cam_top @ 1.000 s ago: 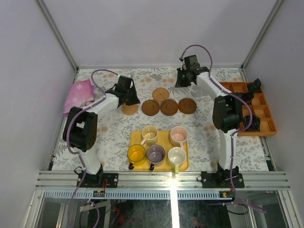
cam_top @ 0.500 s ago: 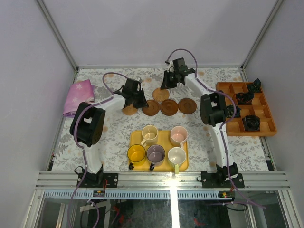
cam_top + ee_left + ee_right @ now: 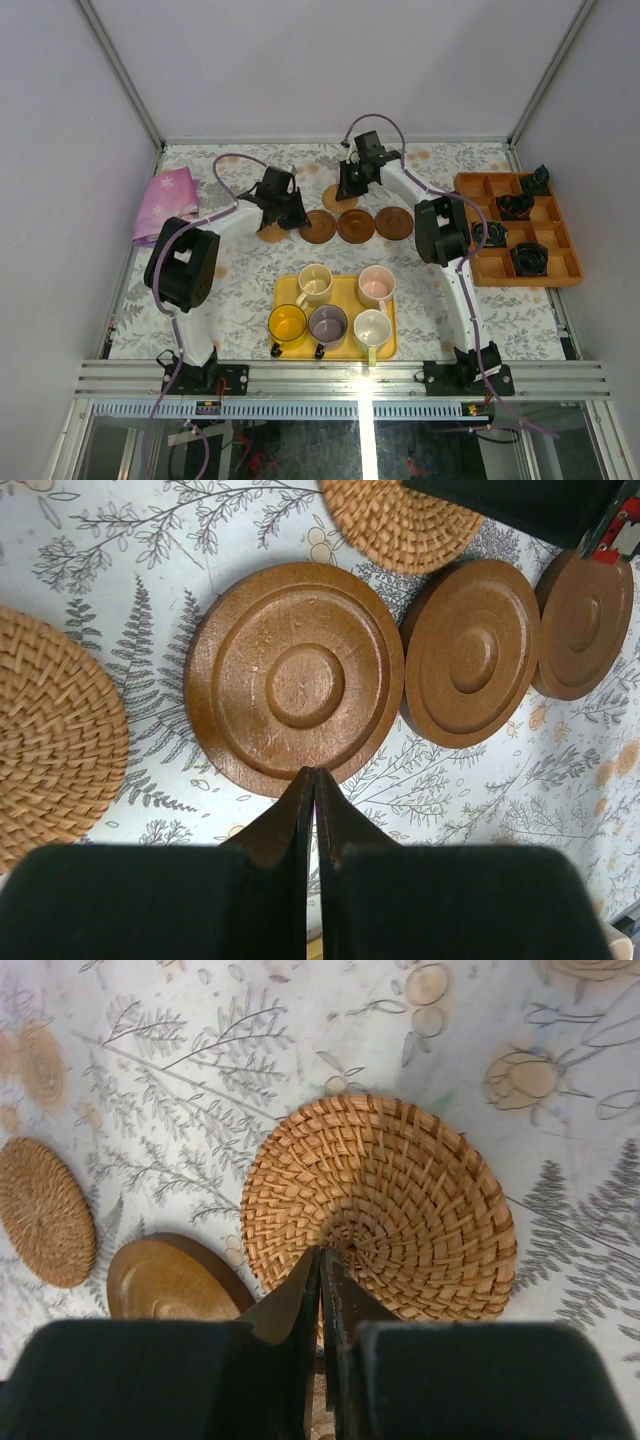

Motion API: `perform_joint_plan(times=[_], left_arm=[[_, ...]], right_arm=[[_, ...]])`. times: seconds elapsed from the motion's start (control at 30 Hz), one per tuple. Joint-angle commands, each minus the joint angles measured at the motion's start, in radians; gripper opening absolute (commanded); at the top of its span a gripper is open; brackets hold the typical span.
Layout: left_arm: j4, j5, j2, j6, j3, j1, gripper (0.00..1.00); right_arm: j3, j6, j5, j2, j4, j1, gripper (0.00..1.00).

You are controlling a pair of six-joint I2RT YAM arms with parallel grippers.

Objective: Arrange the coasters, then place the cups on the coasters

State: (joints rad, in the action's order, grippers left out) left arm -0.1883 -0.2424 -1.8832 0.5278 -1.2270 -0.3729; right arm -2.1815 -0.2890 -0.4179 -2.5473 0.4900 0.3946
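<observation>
Five coasters lie at the back of the table: three dark wooden discs (image 3: 356, 225) in a row, a woven one (image 3: 270, 233) at the row's left end, and a woven one (image 3: 337, 198) behind the row. My left gripper (image 3: 312, 772) is shut, with its tips at the near rim of the leftmost wooden coaster (image 3: 295, 675). My right gripper (image 3: 322, 1252) is shut too, its tips over the middle of the rear woven coaster (image 3: 380, 1210). Five cups stand on a yellow tray (image 3: 345, 295): cream (image 3: 314, 284), pink (image 3: 376, 286), yellow (image 3: 287, 324), purple-grey (image 3: 327, 324) and pale green-white (image 3: 371, 328).
A pink cloth (image 3: 165, 198) lies at the back left. An orange compartment box (image 3: 565, 262) holding small black objects stands along the right edge. Both arms reach over the table's far half, and the enclosure walls close in the table's back and sides.
My right arm has swung left a little way to the rear woven coaster. My left gripper has shifted right from the left woven coaster toward the first wooden one.
</observation>
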Motion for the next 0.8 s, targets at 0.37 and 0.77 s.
perform_joint_plan(times=[0.37, 0.77], left_arm=[[-0.015, 0.085, 0.086, -0.025, 0.058, 0.027, 0.0], [-0.025, 0.117, 0.101, -0.05, 0.09, 0.054, 0.0]], right_arm=[[0.084, -0.083, 0.467, 0.005, 0.202, -0.211, 0.01], [0.402, -0.08, 0.649, 0.173, 0.172, -0.333, 0.0]])
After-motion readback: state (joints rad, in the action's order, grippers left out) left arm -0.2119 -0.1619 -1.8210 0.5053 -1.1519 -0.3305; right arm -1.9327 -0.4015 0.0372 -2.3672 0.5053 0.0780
